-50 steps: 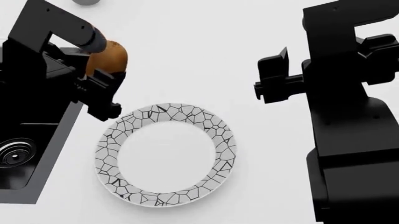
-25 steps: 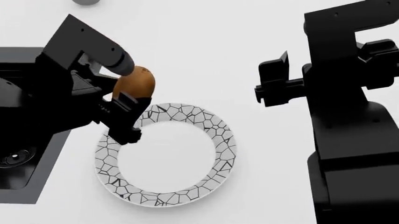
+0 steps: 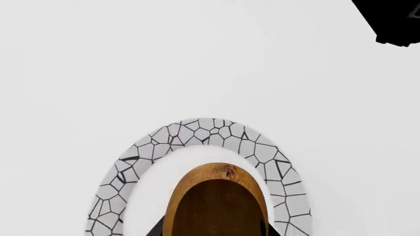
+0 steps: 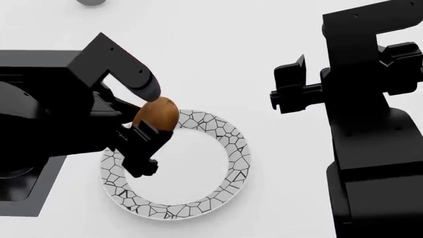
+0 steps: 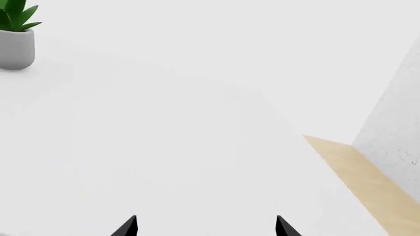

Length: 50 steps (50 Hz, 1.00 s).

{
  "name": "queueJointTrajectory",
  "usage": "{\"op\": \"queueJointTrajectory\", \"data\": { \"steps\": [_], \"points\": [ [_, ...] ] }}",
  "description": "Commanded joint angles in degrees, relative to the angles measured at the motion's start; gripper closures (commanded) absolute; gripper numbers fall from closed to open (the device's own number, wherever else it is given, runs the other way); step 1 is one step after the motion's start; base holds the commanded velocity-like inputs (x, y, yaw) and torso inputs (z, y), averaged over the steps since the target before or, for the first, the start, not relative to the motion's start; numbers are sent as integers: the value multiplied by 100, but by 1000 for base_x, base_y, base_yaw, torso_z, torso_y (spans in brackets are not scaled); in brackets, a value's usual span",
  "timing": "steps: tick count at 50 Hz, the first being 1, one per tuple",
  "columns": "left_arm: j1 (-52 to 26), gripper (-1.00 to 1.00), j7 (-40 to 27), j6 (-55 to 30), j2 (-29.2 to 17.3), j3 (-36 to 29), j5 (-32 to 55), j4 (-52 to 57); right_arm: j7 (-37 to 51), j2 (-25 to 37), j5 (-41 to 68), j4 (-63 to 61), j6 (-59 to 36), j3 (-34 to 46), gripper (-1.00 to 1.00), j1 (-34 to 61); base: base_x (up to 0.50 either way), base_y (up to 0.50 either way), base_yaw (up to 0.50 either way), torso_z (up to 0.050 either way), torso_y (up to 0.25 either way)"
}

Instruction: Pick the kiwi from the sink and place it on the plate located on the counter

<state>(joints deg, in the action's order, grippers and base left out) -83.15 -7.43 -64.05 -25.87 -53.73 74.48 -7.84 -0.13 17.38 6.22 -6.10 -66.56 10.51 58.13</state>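
Left gripper point(image 4: 150, 133) with the kiwi point(image 4: 156, 115) pinched between its jaws, held above the plate's point(image 4: 233, 144) patterned rim on its sink point(image 4: 20, 191) side; the plate's white centre carries nothing. The plate rests on the counter point(image 4: 218, 54). Right gripper point(image 5: 204, 227), jaws spread and holding nothing, hangs over bare counter well apart from the plate. A potted plant point(image 5: 15, 38) stands farther back.

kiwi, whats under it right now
The plate: its patterned rim and some white centre show below the kiwi, held in the left gripper. The patch directly beneath is covered.
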Motion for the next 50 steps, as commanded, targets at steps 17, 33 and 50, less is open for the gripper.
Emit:
{"op": "queueJointTrajectory", "data": {
  "steps": [17,33,50],
  "points": [
    [-792,100,974,-750,650,-537,269,-1189,-45,-37,6,388,281,55,-100,122,0,0,0,0,1],
    [-1082,100,1497,-716,924,-1184,-333,-1324,-19,-26,49,345,292,2,-100,57,0,0,0,0,0],
    [-1206,100,2042,-501,1258,-1725,-841,-1733,7,-15,97,322,330,-62,-100,-14,0,0,0,0,1]
  ]
}}
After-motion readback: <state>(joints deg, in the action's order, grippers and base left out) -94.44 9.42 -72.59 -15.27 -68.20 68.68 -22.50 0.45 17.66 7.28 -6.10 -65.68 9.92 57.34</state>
